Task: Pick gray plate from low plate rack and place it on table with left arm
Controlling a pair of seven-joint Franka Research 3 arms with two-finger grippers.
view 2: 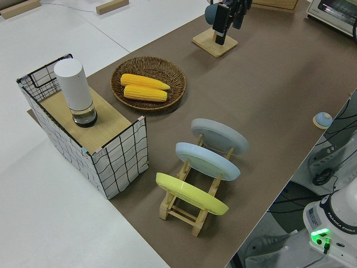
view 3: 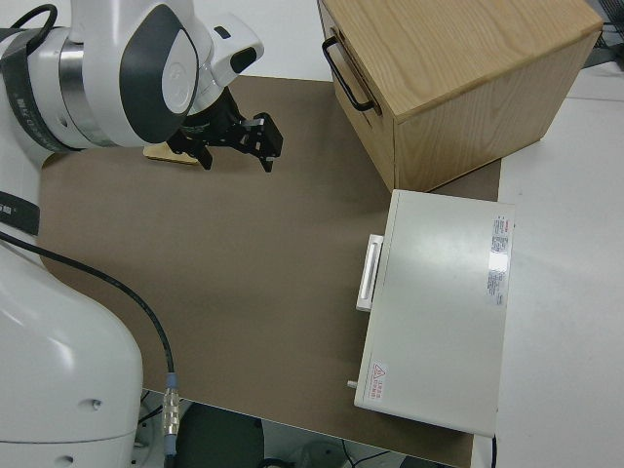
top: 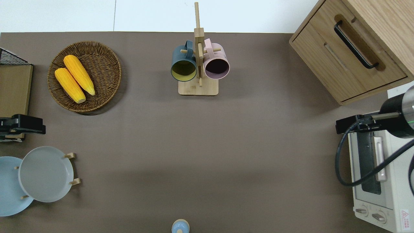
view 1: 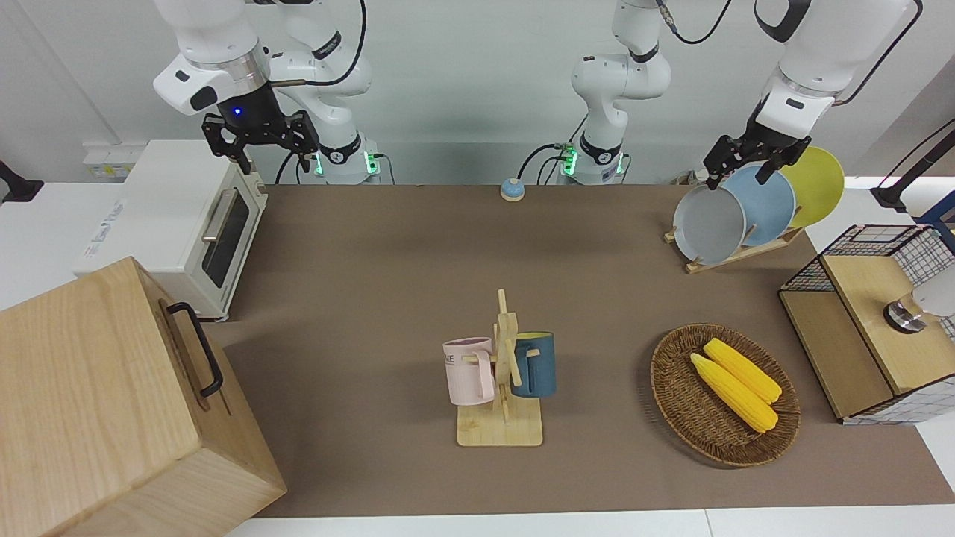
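- Nearest the front camera, a large light-wood drawer box (view 1: 97,403) is set on the corner of the brown-matted worktop (view 1: 388,298) at the right arm's end.
- The round pale gray plate (view 1: 709,224) is leaned in the low light-wood plate rack (view 1: 735,257), near the opposite corner by the robots, beside a light blue plate (view 1: 768,205).
- The left arm's black hand (view 1: 739,177) is held aloft with fingers spread, nothing pinched; the overhead view shows it clear of the gray plate.
- The reach is judged in hand; next, the gray rim must be straddled and pinched.
- The right arm is parked.

Bright even overhead light; soft shadows under basket (view 1: 724,395), mug stand (view 1: 500,373); frames sharp, no glare
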